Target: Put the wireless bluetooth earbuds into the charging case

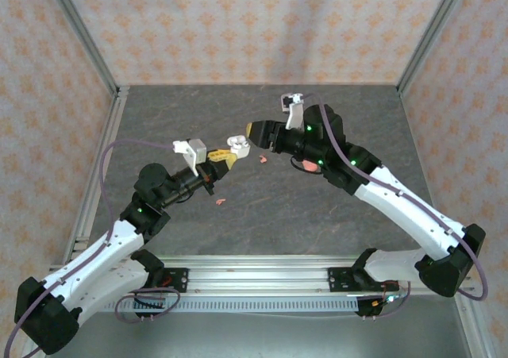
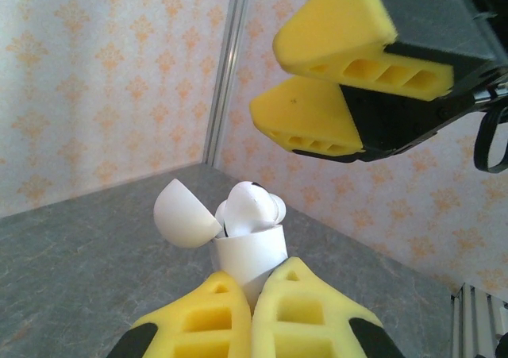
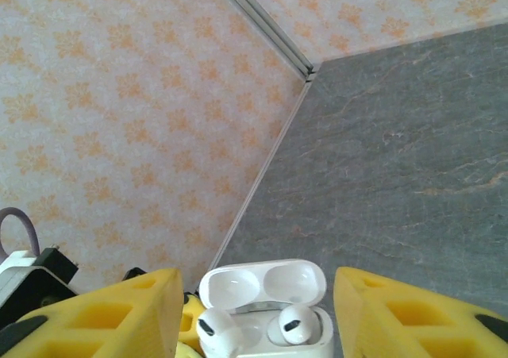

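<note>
Starting on the left: the left pincer (image 1: 225, 160) reaches toward the middle of the bench (image 1: 278, 223), and its yellow fingers (image 2: 290, 310) are clamped together on the base of the white charging case (image 1: 236, 144). A firm hold there, with the case standing up out of the grip in the left wrist view. The lid (image 2: 184, 213) is swung open, tipped back to the left in that view. Look into the case from the right wrist camera and the white earbuds (image 3: 298, 324) are side by side, the right one in its well and the left one sticking up out of its own, rounded heads up, with the empty hollows of the lid just behind them.

Down on the bench, a coral-pink earbud (image 1: 221, 202) lies loose, on the near side of the left pincer and apart from it. A second coral-pink earbud (image 1: 262, 159) lies just right of the held case, also on the bench surface.

Moving right: the right pincer (image 1: 255, 128) hangs just beside the case, pointing at it. Its fingers (image 2: 333, 36) stand apart and grip nothing; from its own camera the open case sits in the gap between them, touching neither. Under the right arm a coral-pink shape (image 1: 305, 165) peeks out, too hidden to say what it is.
</note>
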Available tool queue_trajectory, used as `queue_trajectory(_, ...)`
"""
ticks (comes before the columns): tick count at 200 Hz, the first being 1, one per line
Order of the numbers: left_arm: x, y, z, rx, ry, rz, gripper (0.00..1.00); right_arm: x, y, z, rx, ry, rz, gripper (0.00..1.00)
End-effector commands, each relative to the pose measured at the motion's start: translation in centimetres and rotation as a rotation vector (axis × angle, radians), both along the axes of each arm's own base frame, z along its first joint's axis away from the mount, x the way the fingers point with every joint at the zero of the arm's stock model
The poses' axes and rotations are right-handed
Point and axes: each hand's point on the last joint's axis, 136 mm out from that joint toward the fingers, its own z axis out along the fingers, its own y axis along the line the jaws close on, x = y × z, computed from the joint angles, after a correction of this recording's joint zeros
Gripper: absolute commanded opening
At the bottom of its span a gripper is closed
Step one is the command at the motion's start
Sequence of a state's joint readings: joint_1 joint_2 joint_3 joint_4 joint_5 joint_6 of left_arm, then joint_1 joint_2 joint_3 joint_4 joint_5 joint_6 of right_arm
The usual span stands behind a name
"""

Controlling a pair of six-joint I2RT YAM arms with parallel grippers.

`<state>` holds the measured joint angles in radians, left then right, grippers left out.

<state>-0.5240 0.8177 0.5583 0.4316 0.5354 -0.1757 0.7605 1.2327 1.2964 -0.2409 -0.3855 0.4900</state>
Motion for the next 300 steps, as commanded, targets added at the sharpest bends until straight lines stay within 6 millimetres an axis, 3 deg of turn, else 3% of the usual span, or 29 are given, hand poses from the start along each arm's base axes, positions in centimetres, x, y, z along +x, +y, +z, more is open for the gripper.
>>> queue_trajectory(1, -0.7, 0.1, 2.9, -0.032, -0.064, -0.011, 0.0, -1.3, 0.5, 1.7, 0.035, -0.011, 0.073, 0.49)
queue_trajectory(70, -0.2, 0.1, 2.3, -0.02, -0.04, 0.004, 0.0, -3.4, 2.2, -0.3, -0.064, 0.006, 0.196, 0.25)
queue_trajectory(110, -0.1, 0.0, 2.5, -0.025, -0.04, -0.001, 0.0, -3.8, 3.0, -1.3, -0.088, 0.029, 0.24, 0.18)
queue_trajectory(173, -0.3, 0.1, 2.5, -0.026, -0.039, -0.002, 0.0, -3.0, 2.8, -2.1, -0.132, 0.035, 0.207, 0.18)
queue_trajectory(300, -0.5, -0.1, 2.5, -0.021, -0.044, -0.017, 0.0, -2.8, 2.0, -1.4, -0.126, 0.026, 0.175, 0.23)
